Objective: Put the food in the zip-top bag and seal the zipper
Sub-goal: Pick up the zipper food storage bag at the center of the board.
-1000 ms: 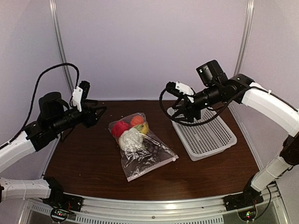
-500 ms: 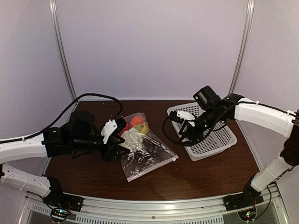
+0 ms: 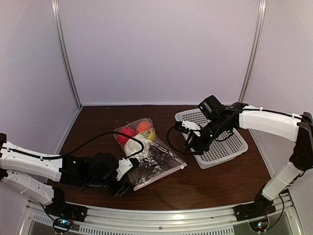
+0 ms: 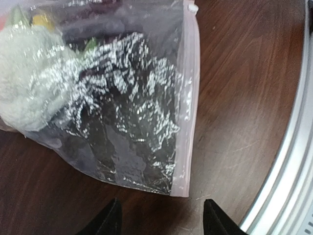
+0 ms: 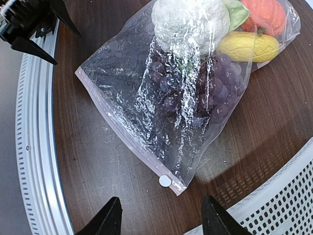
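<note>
My left gripper (image 4: 161, 223) hovers apart and empty beside the bag's (image 4: 122, 112) zipper (image 4: 188, 98) edge. My right gripper (image 5: 161, 221), also apart, hangs near the bag. The food (image 5: 190, 19) lies inside, on the counter (image 5: 107, 171).

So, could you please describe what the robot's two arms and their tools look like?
The left arm and right arm have smooth white links joined by black joints and black wrists. Each carries a loose black cable near the wrist. The left tool and right tool each have two black, tapering fingers and a small white mount.
</note>
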Robot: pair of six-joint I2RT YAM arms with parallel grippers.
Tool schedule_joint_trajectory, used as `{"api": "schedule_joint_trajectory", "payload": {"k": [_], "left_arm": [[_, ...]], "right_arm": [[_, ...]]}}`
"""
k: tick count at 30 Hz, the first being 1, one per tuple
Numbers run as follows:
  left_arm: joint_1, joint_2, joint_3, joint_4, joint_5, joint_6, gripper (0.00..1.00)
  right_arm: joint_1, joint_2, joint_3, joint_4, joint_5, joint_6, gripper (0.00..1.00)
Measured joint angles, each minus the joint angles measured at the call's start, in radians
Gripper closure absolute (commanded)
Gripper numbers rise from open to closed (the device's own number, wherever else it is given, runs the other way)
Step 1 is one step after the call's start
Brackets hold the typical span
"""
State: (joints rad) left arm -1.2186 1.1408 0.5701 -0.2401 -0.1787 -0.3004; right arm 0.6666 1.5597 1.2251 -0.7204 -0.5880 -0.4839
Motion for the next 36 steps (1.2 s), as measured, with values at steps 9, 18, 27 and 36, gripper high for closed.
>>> {"api": "schedule_joint_trajectory", "payload": {"k": [9,18,27,36], "left_arm": [[-0.016,0.043,-0.143,0.14,-0.108,-0.433,0.26],[0.102,0.046,-0.347,0.501,0.037,-0.789,0.3],[0.21,0.327,-0.345,0.905,0.245,-0.943,0.78],[0.242,0.526,-0.365,1.256,0.412,-1.071,1.0]], "right_arm": [[0.0,-0.038,-0.047,0.016,0.0,0.016,0.43],[0.0,-0.048,-0.034,0.014,0.0,0.02,0.43],[0.0,-0.053,-0.021,0.007,0.001,0.02,0.43],[0.0,-0.114,-0.025,-0.035,0.001,-0.045,0.42]]}}
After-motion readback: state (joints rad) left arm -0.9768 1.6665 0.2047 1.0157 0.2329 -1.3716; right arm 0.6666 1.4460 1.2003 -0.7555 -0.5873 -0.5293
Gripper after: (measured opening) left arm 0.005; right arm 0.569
